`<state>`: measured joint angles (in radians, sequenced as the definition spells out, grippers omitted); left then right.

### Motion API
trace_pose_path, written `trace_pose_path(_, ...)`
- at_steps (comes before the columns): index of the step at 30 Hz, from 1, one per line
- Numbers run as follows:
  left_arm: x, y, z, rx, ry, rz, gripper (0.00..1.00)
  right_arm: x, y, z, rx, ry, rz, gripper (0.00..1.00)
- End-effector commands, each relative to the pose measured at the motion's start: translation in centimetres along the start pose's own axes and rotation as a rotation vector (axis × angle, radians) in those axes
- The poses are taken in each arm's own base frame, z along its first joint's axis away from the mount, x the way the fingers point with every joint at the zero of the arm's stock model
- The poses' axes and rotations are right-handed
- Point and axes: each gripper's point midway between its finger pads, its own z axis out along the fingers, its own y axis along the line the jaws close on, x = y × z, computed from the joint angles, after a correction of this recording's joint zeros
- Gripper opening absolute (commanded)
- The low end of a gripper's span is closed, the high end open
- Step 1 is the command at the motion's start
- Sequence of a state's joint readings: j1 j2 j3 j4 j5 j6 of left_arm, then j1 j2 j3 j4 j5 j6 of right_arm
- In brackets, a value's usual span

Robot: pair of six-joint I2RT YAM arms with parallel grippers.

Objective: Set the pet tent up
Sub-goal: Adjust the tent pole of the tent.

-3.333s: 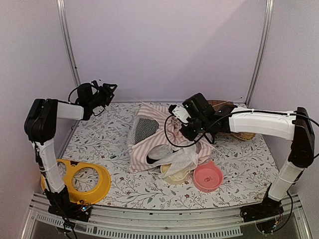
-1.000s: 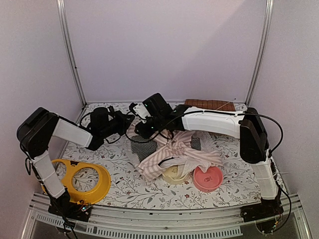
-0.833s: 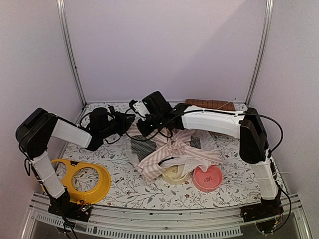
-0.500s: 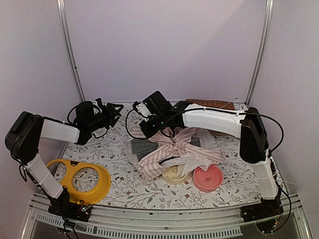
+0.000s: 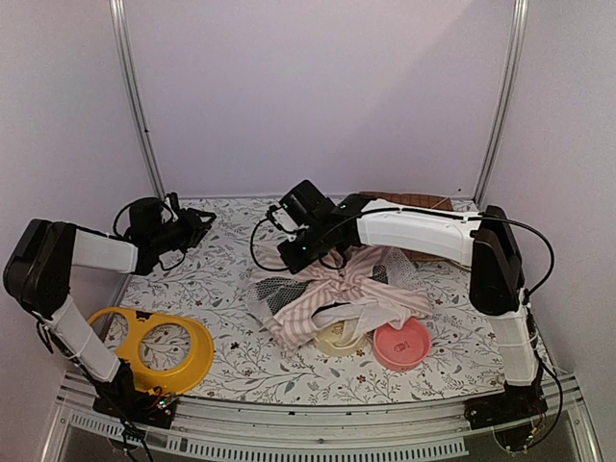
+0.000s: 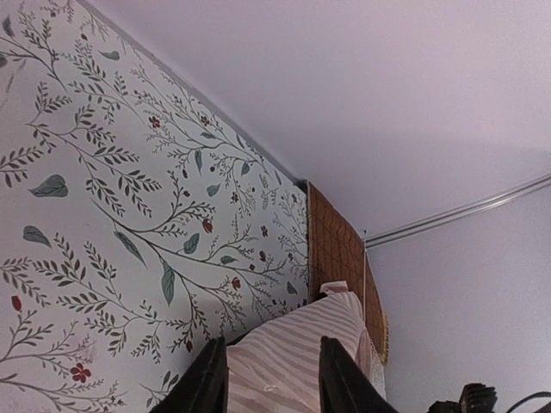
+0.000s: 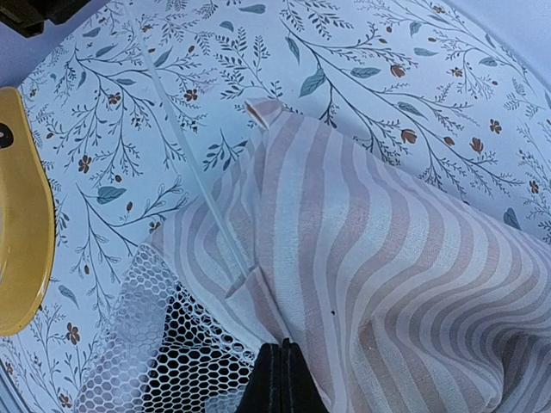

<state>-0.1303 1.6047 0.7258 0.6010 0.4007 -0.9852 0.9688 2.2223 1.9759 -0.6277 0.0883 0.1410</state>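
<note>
The right tool (image 7: 280,379) is clenched, its fingers pressed together on a fold of the pink-and-white striped fabric pet tent (image 7: 362,241), just where the stripes meet a white mesh panel (image 7: 164,344). The left tool (image 6: 274,379) is released, fingers apart with nothing between them. It hangs over the far left of the floral-patterned worktop (image 5: 221,289), well apart from the tent.

There is one tent, lying crumpled at the middle of the worktop, with one thin clear pole (image 7: 185,163) visible running under its edge. There are two bowls, a cream round bowl (image 5: 339,339) and a pink round bowl (image 5: 401,345), just beside each other at the tent's near edge. One yellow plastic holder with two round openings (image 5: 199,348) lies near the left corner. One brown quilted square mat (image 5: 409,201) lies at the back wall.

Fabric covers part of the cream bowl, and the right arm hides most of the mat. I cannot tell where the pole ends.
</note>
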Motion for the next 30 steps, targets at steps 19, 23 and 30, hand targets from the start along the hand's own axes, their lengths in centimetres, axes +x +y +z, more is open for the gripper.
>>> trace_pose_path(19,3.5,1.9,0.4,0.009,0.128,-0.027,0.14,0.3,-0.6,-1.7,0.027,0.015,0.035,0.0)
trace_pose_path(23,4.9,1.4,0.9,0.023,0.165,-0.021,0.0,-0.2,-0.2,-1.8,0.006,-0.002,0.022,0.0)
trace_pose_path(30,7.3,-0.4,1.9,0.096,0.245,-0.066,0.0,-2.2,1.6,-2.3,-0.077,-0.086,-0.076,0.36)
